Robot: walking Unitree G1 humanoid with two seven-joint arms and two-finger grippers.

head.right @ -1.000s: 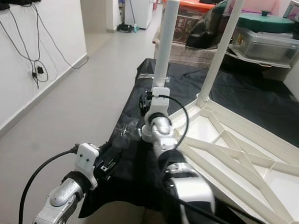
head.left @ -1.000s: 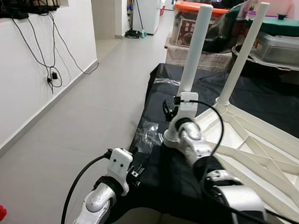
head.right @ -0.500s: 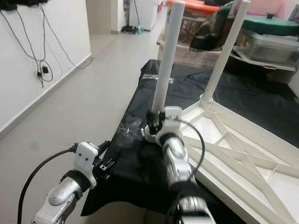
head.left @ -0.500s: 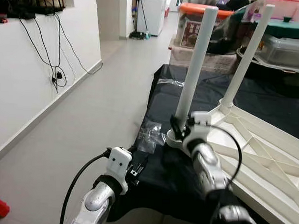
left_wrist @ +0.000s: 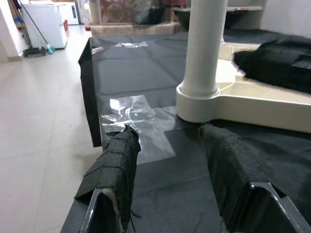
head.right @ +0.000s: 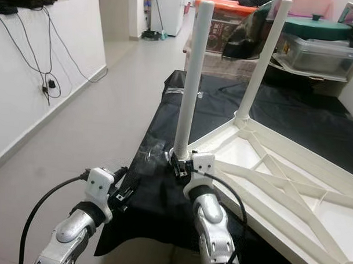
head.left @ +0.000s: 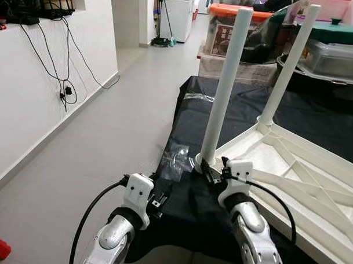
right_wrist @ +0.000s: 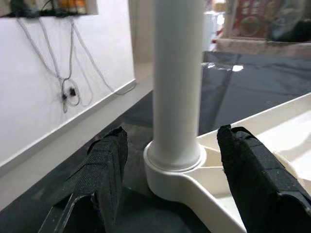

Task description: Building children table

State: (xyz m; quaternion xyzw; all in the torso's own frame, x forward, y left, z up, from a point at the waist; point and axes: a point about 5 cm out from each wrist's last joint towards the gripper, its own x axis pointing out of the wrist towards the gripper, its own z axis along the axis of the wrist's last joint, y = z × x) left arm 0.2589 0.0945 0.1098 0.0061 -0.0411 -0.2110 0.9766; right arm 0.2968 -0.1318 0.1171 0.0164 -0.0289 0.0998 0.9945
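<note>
The white children's table lies upside down on a black sheet, two legs standing upright. The near leg rises from its corner socket. The right gripper sits low at that corner with fingers spread wide, the leg base between them, no contact visible. The left gripper hangs at the sheet's near edge, fingers also spread, the socket lying just beyond them at 1 o'clock. A clear plastic bag lies at 9 o'clock of the socket. Far leg stands at 2 o'clock.
</note>
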